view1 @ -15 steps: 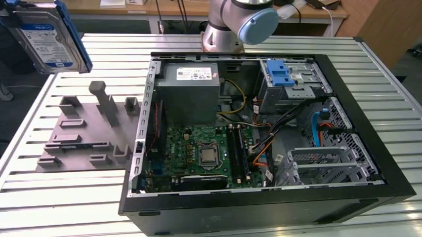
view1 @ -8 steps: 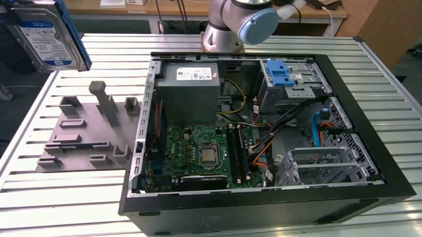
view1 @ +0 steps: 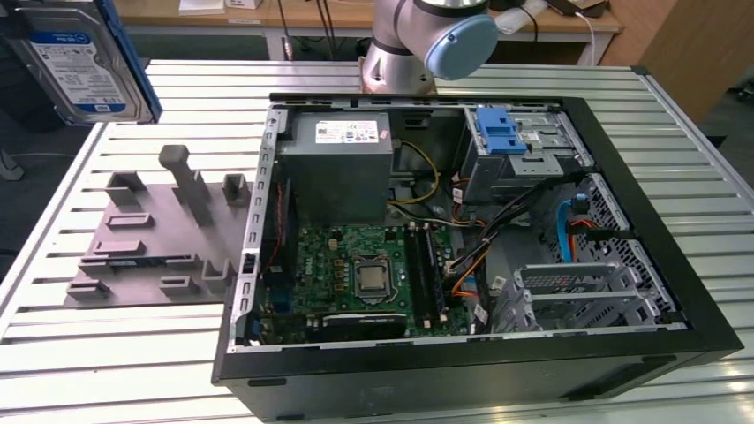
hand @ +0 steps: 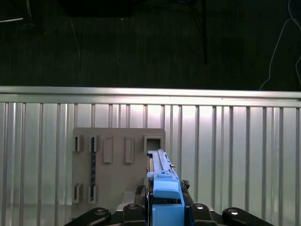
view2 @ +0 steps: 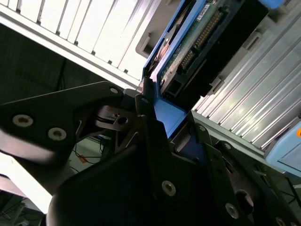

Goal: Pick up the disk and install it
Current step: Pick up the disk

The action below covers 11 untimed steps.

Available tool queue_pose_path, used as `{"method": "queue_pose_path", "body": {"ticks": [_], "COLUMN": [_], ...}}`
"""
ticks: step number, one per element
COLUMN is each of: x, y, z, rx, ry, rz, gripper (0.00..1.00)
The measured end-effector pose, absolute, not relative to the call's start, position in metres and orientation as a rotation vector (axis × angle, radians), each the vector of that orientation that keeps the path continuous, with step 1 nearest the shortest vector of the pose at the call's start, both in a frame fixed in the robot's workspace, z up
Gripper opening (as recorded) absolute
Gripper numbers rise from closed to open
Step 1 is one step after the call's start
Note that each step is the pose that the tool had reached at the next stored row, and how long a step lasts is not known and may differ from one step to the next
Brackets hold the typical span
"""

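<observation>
The flat silver hard disk with a white-and-blue label and blue side rails [view1: 80, 64] hangs in the air, well above the slatted metal table [view1: 118, 353]. The black gripper [view2: 171, 120] is clamped on it, its fingers [view2: 146, 113] pressing the blue rail (seen edge-on in the first wrist view). The pick-up looks done, since the disk is clear of the grey slotted holder [view1: 154, 238]. Installation remains: the metal drive cage with a blue latch [view1: 518, 146], inside the open black computer case [view1: 471, 380], sits well apart.

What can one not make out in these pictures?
The disk, exterior view: its top is cut off by the picture's edge.
The disk's gripped end, first wrist view: hidden by the hand.
The drive cage's inside, exterior view: covered by its own metal.
</observation>
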<state>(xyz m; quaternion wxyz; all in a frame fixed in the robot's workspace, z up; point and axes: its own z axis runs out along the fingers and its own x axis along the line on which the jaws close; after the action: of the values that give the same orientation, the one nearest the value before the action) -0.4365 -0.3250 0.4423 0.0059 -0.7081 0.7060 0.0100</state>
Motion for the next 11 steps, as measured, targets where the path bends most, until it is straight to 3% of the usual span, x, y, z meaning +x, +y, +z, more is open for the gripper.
{"method": "queue_pose_path", "body": {"ticks": [11], "x": [-0.4367], "y": [-0.3249], "z": [0.4509], "rx": [-2.216], "ry": [2.209], "rz": [0.03], "gripper": [0.36]}}
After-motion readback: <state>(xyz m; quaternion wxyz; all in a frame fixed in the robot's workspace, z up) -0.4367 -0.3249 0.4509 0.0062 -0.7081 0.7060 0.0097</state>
